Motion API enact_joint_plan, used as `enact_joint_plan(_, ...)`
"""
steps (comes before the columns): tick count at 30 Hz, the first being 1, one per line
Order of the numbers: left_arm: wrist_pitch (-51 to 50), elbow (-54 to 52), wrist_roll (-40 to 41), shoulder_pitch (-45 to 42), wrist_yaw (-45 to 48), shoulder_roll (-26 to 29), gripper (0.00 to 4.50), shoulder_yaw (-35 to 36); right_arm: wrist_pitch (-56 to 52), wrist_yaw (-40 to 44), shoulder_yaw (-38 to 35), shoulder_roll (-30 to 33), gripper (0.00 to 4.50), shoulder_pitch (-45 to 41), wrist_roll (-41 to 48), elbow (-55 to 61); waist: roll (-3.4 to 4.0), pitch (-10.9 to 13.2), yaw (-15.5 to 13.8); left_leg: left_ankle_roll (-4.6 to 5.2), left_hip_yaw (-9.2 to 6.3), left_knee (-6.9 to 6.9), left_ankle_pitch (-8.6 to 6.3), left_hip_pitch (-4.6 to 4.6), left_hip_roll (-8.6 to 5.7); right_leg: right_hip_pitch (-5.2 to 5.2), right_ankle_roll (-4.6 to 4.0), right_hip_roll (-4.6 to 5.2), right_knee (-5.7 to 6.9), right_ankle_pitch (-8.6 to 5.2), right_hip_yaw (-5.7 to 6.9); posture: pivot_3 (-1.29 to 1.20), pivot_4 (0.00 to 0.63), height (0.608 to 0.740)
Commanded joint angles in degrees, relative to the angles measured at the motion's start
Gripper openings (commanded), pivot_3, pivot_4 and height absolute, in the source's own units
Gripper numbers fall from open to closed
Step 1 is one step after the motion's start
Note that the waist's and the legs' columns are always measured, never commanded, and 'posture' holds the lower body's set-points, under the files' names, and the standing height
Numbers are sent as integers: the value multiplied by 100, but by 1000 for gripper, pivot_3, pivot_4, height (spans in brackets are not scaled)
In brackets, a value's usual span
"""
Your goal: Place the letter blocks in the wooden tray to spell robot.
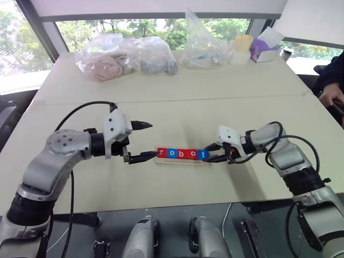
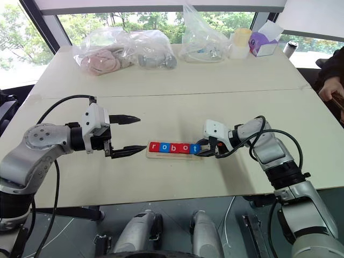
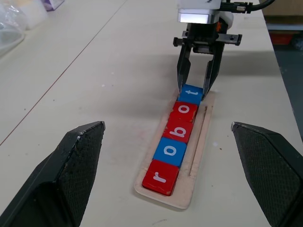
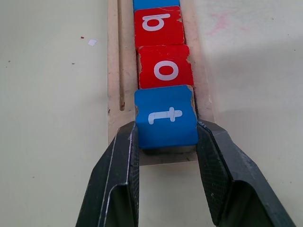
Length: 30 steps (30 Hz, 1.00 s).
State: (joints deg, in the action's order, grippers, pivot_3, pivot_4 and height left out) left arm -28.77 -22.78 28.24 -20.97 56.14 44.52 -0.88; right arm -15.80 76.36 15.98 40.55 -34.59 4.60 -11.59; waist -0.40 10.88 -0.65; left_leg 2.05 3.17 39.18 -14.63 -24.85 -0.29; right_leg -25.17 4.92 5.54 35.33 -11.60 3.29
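Head cam first: big cream table (image 1: 177, 107), smooth matte top with a seam running across it. The wooden tray (image 1: 181, 160) sits near the front edge in the middle, a pale flat strip with rounded ends, and all five letter blocks (image 1: 181, 154) are lined up in it reading r-o-b-o-t, red, blue, red, red, blue. The left gripper (image 1: 141, 141) hangs just off the tray's "r" end with its two pointy black fingers spread wide apart and nothing between them. The right gripper (image 1: 213, 152) is at the other end, pinched onto the t block (image 1: 202, 155). At the far edge there are crinkly clear plastic bags (image 1: 126, 56) stuffed with soft stuff, a purple tissue box (image 2: 263, 43) and a pale yellow tub (image 2: 240, 43). A person's hand (image 1: 332, 97) and dark sleeve peek in at the right edge.

Left wrist cam: both of its own fingers have a diamond-knurled rubbery pad and stand far out to the sides. Between them you look straight down the tray, glossy square tiles with softened corners and a thin groove alongside them in the wood.

Right wrist cam: the fingers (image 4: 118, 175) squeeze the blue t tile from both sides, same cross-hatched pads touching its edges. The tile sits at the tray's end, butted against the red o (image 4: 165, 66), which has chipped paint at its corners.
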Motion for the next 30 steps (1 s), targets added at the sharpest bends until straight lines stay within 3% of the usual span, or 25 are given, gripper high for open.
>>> enact_joint_plan(1, -5, -183, 85, -42, -18, -2, 4500, 109, 72, 18, 16, -44, 1113, -145, -13, 62, 0, 0, 0, 0, 0, 0, 0, 0, 0, 0, 0, 0, 0, 0, 0, 0, 150, 725)
enact_joint_plan(6, -10, -174, 70, -63, -15, -25, 4500, 98, -15, 15, 8, -51, 1113, -146, -2, 77, 0, 0, 1, 0, 0, 0, 0, 1, 0, 0, 0, 0, 2, 0, 0, 0, 150, 725)
enact_joint_plan(13, -7, -127, 57, -103, -5, -41, 4500, 87, -39, -15, 0, -53, 4447, -211, -6, 73, 0, 0, 2, -2, 0, 0, 1, 1, 0, 0, 0, 0, 2, 0, 0, 0, 150, 725)
enact_joint_plan(30, 14, -64, 13, -180, -4, -121, 4500, 31, -62, -435, -405, -15, 4447, -397, 97, -160, 0, 0, -2, -2, 0, 1, 2, 1, 0, 1, 0, 0, 2, 0, 0, 0, 150, 725)
